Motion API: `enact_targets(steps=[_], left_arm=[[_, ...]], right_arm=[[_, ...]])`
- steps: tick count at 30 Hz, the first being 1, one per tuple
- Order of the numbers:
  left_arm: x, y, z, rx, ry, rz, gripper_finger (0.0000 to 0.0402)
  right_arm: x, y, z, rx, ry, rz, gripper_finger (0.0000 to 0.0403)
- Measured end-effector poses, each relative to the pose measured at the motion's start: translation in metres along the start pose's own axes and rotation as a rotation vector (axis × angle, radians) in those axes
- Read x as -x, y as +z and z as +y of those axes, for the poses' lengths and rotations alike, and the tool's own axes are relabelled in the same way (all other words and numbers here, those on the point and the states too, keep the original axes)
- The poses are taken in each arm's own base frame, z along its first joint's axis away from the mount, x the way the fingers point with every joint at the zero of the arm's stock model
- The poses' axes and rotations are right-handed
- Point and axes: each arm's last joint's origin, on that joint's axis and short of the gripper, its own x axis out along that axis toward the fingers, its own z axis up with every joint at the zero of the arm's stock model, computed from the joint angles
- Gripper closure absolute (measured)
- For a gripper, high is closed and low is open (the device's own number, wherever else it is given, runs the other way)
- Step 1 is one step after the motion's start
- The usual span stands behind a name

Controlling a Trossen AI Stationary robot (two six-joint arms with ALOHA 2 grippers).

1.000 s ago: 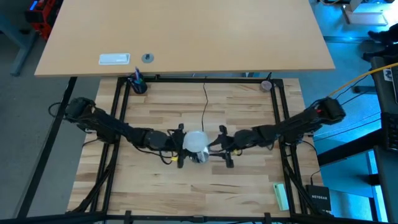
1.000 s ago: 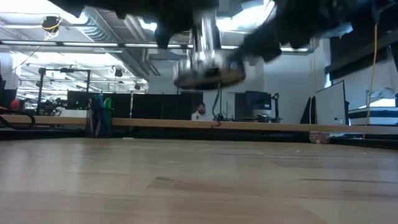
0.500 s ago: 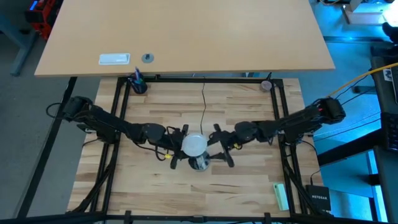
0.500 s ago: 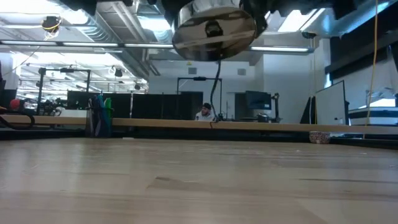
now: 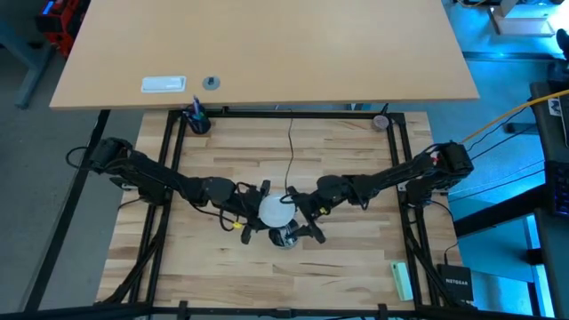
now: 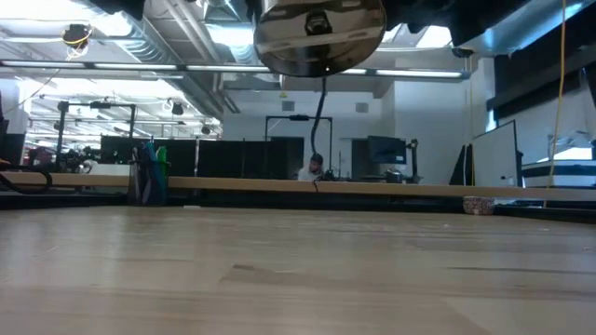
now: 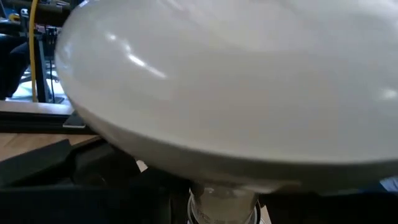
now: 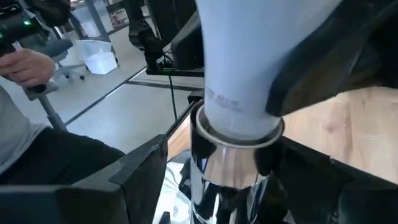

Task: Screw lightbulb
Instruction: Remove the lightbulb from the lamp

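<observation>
Lightbulb [image 7: 249,81] dome cut off by the left wrist view's edges

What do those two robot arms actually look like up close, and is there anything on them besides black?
Both are slim, dark, jointed arms, left arm and right arm, each ending in a two-finger gripper: left gripper, right gripper. Black cables run along them. A small yellow piece shows near the left gripper and a small red-orange spot near the right arm's outer joint.

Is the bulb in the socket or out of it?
In. The right wrist view shows the bulb with its narrow end inside the silver socket, no gap at the rim. How far it is screwed, cannot tell.
</observation>
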Motion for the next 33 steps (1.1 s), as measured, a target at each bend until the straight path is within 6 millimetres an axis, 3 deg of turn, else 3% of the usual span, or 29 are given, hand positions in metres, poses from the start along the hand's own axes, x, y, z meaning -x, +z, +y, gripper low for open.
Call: enact_targets(steps=[9, 14, 25, 30, 33], left_arm=[[0.000, -0.001, 0.002, -0.001, 0.071, 0.005, 0.0262], [0.001, -0.006, 0.007, 0.005, 0.227, 0.033, 0.0262], [0.005, -0.007, 0.014, 0.030, 0.568, -0.021, 0.0262], [0.005, -0.007, 0.014, 0.066, 0.597, -0.037, 0.0262], [0.005, -0.007, 0.012, 0.057, 0.579, -0.025, 0.0262]], right_arm=[[0.000, -0.002, -0.003, 0.019, -0.113, 0.006, 0.0232], [0.001, -0.006, -0.006, 0.014, -0.252, 0.045, 0.0232], [0.009, -0.008, -0.010, -0.042, -0.845, 0.005, 0.0232], [0.009, -0.006, -0.010, -0.043, -0.838, -0.007, 0.0231], [0.008, -0.004, -0.007, 0.005, -0.699, 0.034, 0.0194]])
